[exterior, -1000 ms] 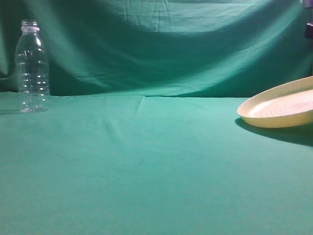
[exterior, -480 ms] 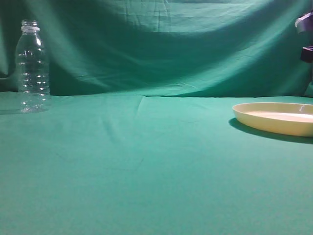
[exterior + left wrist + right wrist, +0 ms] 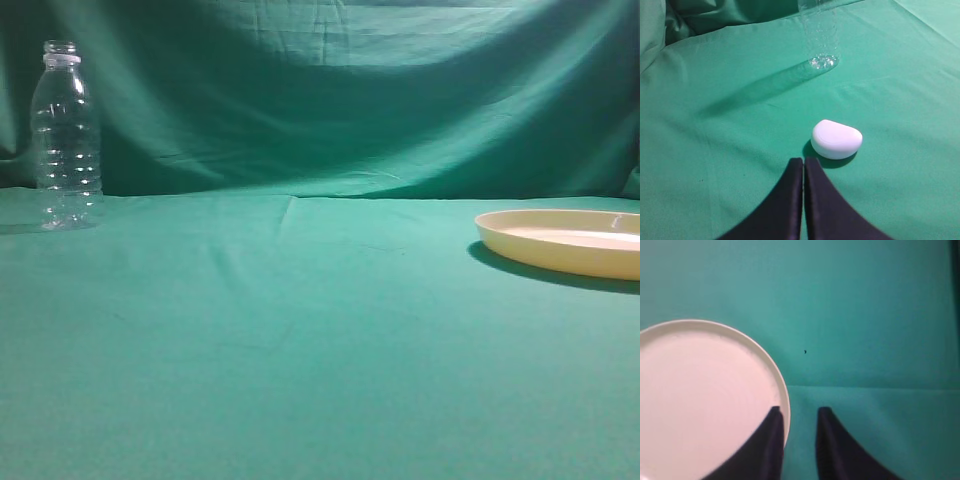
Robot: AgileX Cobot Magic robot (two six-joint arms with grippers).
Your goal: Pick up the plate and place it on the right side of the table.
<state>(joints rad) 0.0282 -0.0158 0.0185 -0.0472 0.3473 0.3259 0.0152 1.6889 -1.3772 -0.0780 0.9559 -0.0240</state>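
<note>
Plate [image 3: 570, 243]: pale cream-yellow, lying flat on the tabletop [image 3: 320, 360] at the far right of the exterior view, cut off by the frame edge; a dark shadow lies under its left side. In the right wrist view it fills the lower left.
Right end effector [image 3: 799, 440]: hangs above the plate's rim, its two dark fingers parted by a narrow gap with green cloth showing between them, nothing held; one finger overlaps the rim in the view.
Left end effector [image 3: 803, 192]: fingers pressed together, empty, low over the cloth.
White object [image 3: 836, 139]: a small rounded lump on the cloth just ahead of the left fingertips, apart from them.
Bottle [image 3: 66, 137]: clear plastic, upright, uncapped, at the far left near the backdrop [image 3: 340, 90], well apart from the plate.
Tabletop cloth: teal-green, slightly wrinkled.
</note>
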